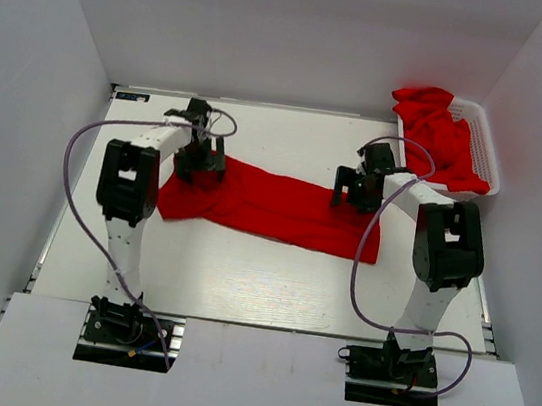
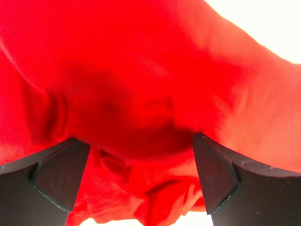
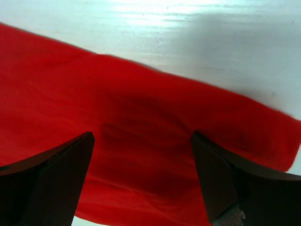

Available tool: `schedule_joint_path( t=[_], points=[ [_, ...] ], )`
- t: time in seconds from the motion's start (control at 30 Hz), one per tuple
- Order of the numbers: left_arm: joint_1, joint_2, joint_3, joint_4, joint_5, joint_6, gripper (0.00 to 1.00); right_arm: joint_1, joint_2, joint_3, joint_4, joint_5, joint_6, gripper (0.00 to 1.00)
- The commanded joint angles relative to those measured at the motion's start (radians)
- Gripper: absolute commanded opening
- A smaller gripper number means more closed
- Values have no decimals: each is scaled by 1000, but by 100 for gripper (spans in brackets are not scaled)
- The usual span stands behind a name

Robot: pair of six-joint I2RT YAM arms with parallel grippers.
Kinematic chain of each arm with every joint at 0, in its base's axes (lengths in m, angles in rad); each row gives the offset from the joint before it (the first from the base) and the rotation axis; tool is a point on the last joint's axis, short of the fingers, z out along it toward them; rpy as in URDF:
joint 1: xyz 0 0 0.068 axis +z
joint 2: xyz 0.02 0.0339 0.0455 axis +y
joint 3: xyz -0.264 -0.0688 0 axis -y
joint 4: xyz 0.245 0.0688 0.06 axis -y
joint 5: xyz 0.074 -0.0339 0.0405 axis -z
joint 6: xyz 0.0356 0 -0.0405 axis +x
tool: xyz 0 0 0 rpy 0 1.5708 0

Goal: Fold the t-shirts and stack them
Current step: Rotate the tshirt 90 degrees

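A red t-shirt (image 1: 280, 207) lies folded into a long band across the middle of the table. My left gripper (image 1: 198, 167) hovers over its left end, jaws open wide, with wrinkled red cloth (image 2: 141, 117) beneath and between the black fingers (image 2: 61, 174). At the band's right end my right gripper (image 1: 359, 189) stands open above smooth red cloth (image 3: 141, 141), nothing pinched between its fingers (image 3: 221, 174). More red t-shirts (image 1: 437, 136) are heaped in the basket at the back right.
A white lattice basket (image 1: 486, 142) stands at the back right corner against the wall. White walls enclose the table (image 1: 240, 280) on three sides. Purple cables loop from both arms.
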Motion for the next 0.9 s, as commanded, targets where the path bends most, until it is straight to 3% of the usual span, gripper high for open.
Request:
schedule_joint_path(
  t=[0.0,0.23,0.43,0.53,0.67,0.87],
  points=[
    [14,180,231,-28,-59,32,100,4,4,0,-47,30,33,90],
    [-7,511,670,22,97,96,100,53,-97,-228,1,-74,80,90],
    [-38,611,738,344,315,21,100,243,-204,-420,32,-292,71,90],
    [-84,665,825,422,341,-34,100,374,-220,-410,1,-396,32,90],
    [-113,722,826,527,369,-101,100,541,-198,-374,16,-451,-20,90],
    [-159,775,836,587,343,-143,100,639,-30,-192,62,-514,-77,90]
  ],
)
